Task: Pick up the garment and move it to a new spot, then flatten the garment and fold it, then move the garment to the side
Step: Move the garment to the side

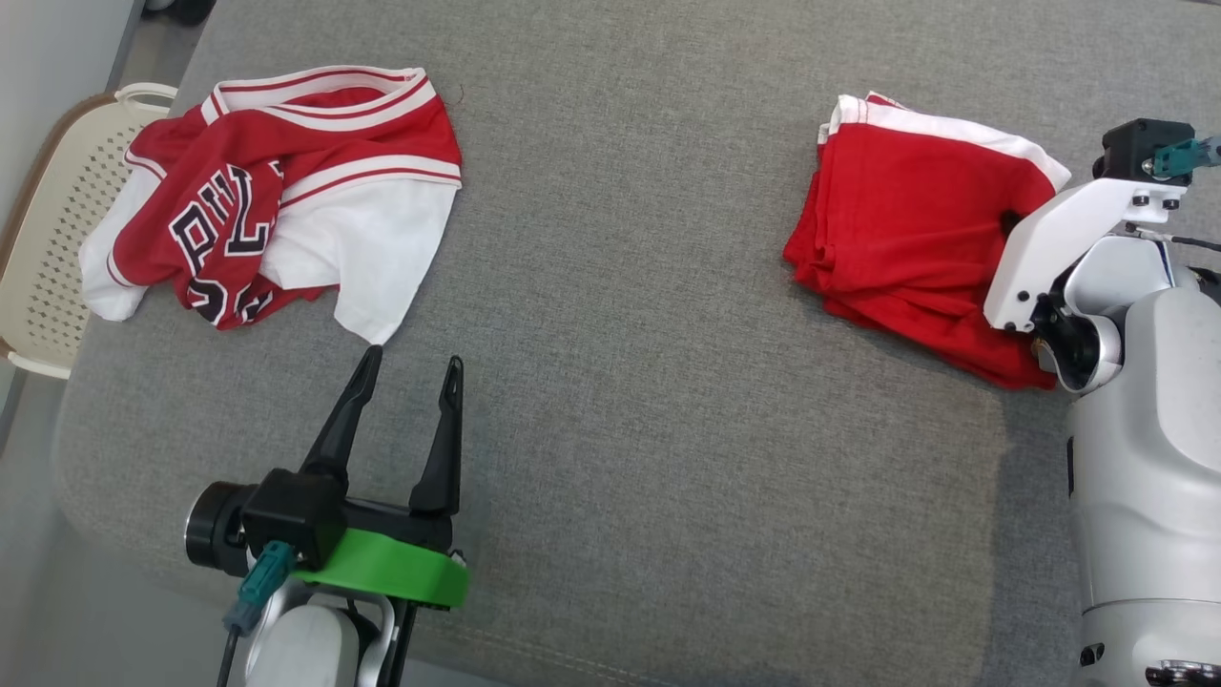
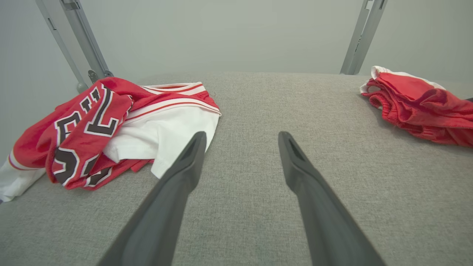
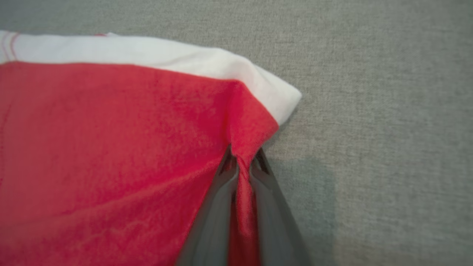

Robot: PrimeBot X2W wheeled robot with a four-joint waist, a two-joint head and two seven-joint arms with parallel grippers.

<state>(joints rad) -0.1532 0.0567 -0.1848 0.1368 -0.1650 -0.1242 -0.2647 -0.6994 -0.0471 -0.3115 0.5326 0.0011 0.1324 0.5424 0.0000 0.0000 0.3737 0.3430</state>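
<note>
**Tool state.** The right tool [image 3: 242, 162] is clamped on a narrow pinch of the red garment [image 1: 897, 229], with the fingers together and a twist of cloth between them. The left tool [image 1: 412, 361] stands apart and holds nothing, hovering over the grey cushioned surface [image 1: 649, 286].

**Location of the garment.** The red garment lies on the right part of the surface, stacked in layers with a white band [image 3: 155, 55] along its far edge. The grip sits just inside the corner where the red cloth meets this band.

**Hazards.**
- The pinch appears to take the layers together at the edge. A lift from this hold is unlikely to peel one layer off and open the stack.
- The pinch is small and close to the corner. A quick pull may let the cloth slip out.
- The surface is coarse. A drag instead of a lift may ruck the lower layers.
- The right forearm [image 1: 1059, 239] overhangs the garment and may catch it on a sweep.

**Surroundings.** A red-and-white jersey [image 1: 277, 191] lies crumpled at the left, well apart from the red garment, its white hem just beyond the left tool. A cream perforated basket [image 1: 57, 219] stands off the left edge. The stretch between the two garments is bare.
</note>
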